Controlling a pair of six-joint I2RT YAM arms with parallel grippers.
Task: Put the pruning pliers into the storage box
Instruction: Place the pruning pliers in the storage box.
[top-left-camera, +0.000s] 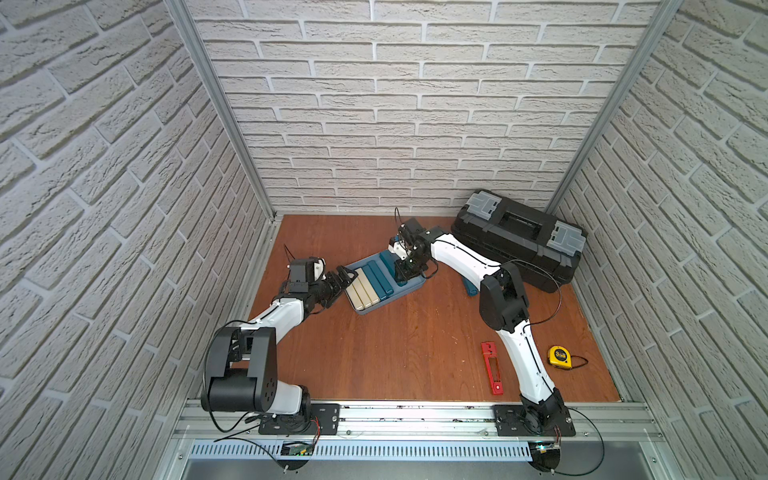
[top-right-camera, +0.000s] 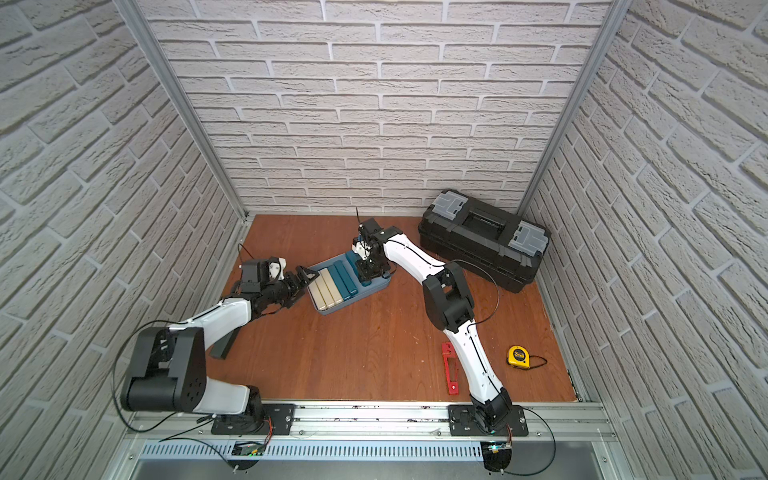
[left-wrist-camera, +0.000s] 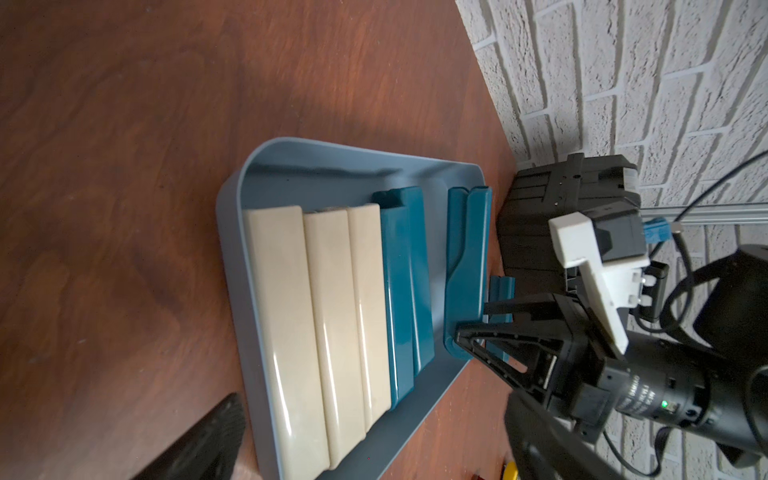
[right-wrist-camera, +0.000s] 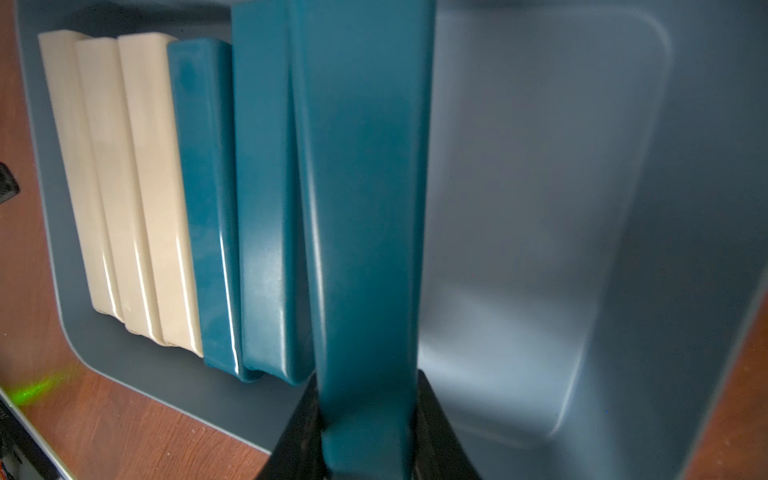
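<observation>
Heads up, a few things you can't fully see. In a top view the right arm (top-right-camera: 473, 361) covers part of one long edge of the pruning pliers (top-right-camera: 450, 370). A loose teal bar (top-left-camera: 470, 287) pokes out from behind that arm's elbow, mostly hidden. Under the left forearm (top-right-camera: 216, 318) sits a dark grey slab (top-right-camera: 222, 347), and you can't tell what it is.

In the right wrist view the held teal bar (right-wrist-camera: 365, 208) runs off the top edge. The right gripper (right-wrist-camera: 368, 386) is cropped at the bottom and the storage box (right-wrist-camera: 540, 208) spills past the frame.

In the left wrist view the tape measure (left-wrist-camera: 510, 471) is just a yellow sliver. The left gripper (top-left-camera: 345, 284) shows only its two dark fingers (left-wrist-camera: 208, 440), cut off at the edge.
</observation>
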